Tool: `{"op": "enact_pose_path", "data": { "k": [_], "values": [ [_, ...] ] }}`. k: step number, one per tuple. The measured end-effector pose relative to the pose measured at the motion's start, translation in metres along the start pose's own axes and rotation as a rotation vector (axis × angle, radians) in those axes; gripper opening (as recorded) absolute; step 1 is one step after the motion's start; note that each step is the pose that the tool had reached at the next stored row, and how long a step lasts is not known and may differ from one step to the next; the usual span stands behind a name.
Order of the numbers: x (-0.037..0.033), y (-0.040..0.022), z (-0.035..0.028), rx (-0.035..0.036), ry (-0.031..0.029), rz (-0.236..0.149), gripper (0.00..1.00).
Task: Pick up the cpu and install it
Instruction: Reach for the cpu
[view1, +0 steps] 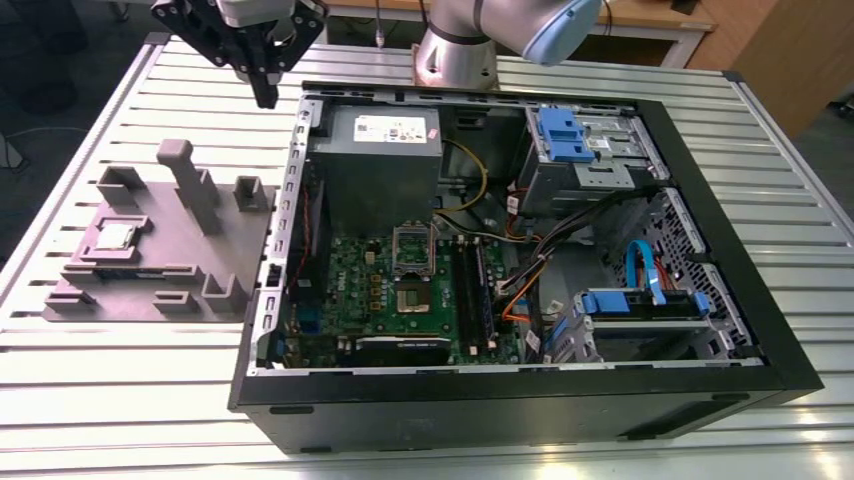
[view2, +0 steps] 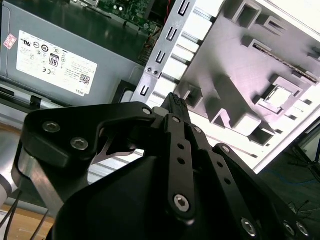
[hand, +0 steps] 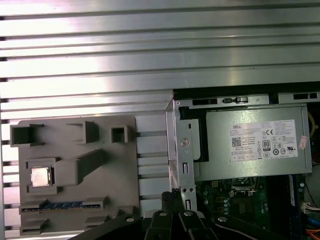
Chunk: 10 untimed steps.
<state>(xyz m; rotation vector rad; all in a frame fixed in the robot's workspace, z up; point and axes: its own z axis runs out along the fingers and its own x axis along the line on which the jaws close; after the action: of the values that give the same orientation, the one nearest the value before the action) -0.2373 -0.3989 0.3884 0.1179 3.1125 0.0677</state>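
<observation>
The cpu is a small shiny square chip lying in a recess of the grey fixture block at the exterior view's left, outside the computer case. It also appears in the first wrist view as cpu and in the second wrist view as cpu. My gripper hangs high above the table near the case's back left corner, well away from the chip. Its black fingers meet at the tips with nothing between them. The silver socket frame sits on the green motherboard inside the case.
The open black computer case lies on the slatted metal table. A grey power-supply box fills its back left corner, and blue drive brackets and cables crowd its right side. Grey posts rise from the fixture.
</observation>
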Motion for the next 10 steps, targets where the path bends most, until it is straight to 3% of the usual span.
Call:
{"op": "enact_pose_path", "data": {
  "k": [10],
  "values": [
    [0.0026, -0.0002, 0.0001, 0.0000, 0.0000, 0.000, 0.11]
  ]
}}
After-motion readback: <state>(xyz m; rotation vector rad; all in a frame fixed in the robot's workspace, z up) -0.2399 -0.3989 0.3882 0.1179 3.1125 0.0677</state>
